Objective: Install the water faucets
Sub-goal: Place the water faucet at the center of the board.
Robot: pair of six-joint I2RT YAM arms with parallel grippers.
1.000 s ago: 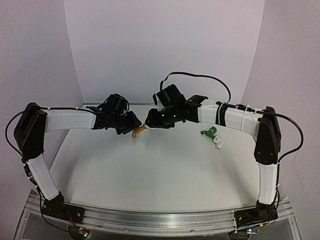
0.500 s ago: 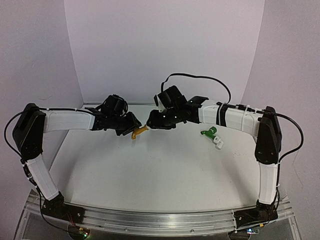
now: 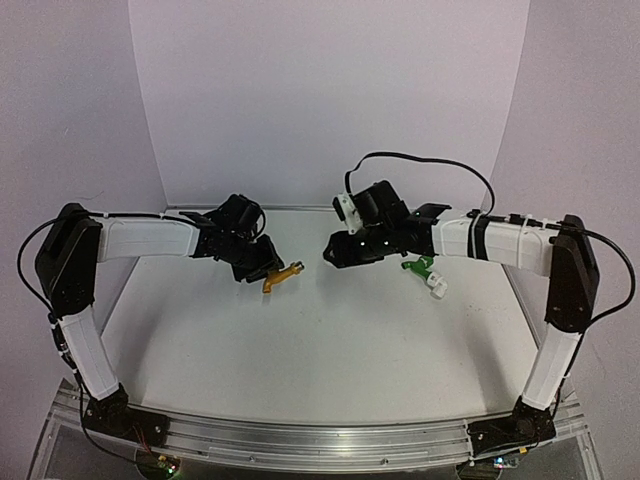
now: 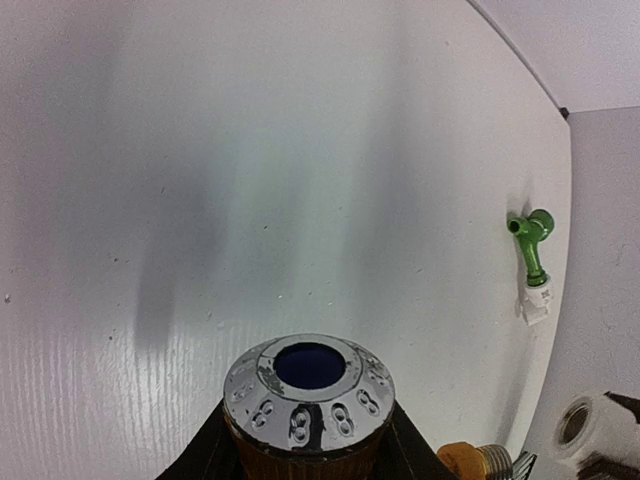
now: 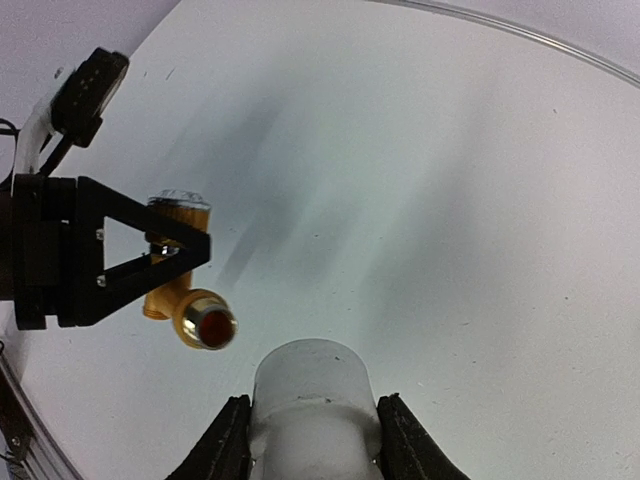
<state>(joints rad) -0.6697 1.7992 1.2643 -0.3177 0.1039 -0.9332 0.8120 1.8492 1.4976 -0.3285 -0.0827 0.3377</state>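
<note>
Right, top view first. My left arm (image 3: 150,240) holds the orange-yellow faucet (image 3: 282,276) above the desk (image 3: 300,370), with the left jaws clamped on its body. Its long axis runs out toward the right jaws, with a clear gap between them. On the right arm (image 3: 500,240) the right jaws are closed on something I can't make out from up here. Just beside them the green faucet (image 3: 420,265) lies flat on the desk, slanting toward the near right, with a second white fitting (image 3: 437,287) touching its end.

Left wrist view: the chrome-capped knob (image 4: 308,385) sits between my jaws, cap facing forward. The brass threaded end (image 4: 480,460) sticks out to the right, near the other arm's load but apart from it.

Right wrist view: the right jaws grip a white pipe fitting (image 5: 315,410) squarely, and the faucet's threaded mouth looks almost straight back at it.

I judge the faucet to be light, rigid plastic, smooth enough to spin in a grip while threading. The best hold is on the body below the knob, leaving the thread free.
</note>
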